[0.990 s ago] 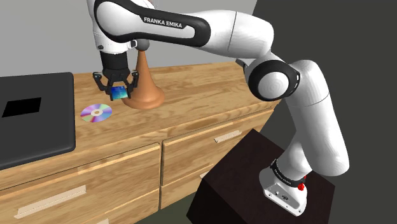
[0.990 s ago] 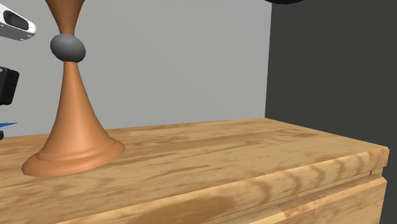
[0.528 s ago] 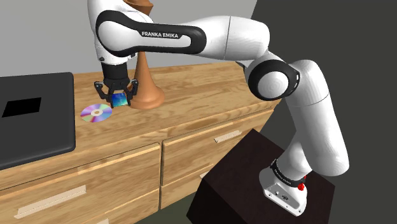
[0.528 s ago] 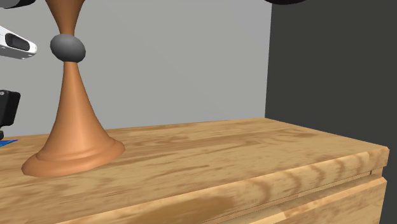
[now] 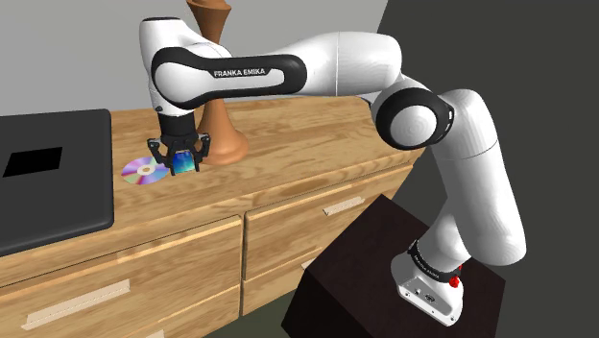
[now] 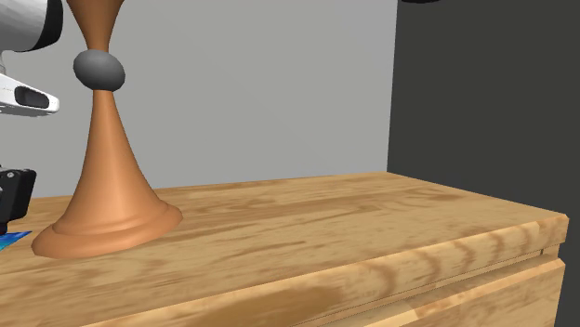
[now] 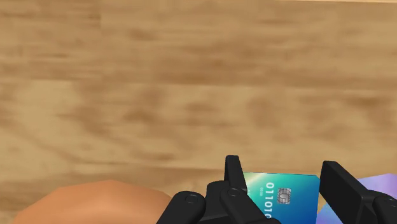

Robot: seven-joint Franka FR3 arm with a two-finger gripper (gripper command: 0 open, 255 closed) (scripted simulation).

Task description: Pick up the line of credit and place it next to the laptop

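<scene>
The jaws pinch a blue-green chip card (image 7: 280,194) between them, holding it low over the wooden tabletop (image 5: 317,130), just beside the shiny CD (image 5: 144,170). A terracotta vase (image 5: 223,144) stands near the CD on one side, the black laptop (image 5: 67,192) close on the other

on dresser (image 5: 307,144) | shoulder view's left to right: laptop (image 5: 53,187), disc (image 5: 140,171), vase (image 5: 226,142) | card (image 5: 179,164) between disc and vase
</scene>
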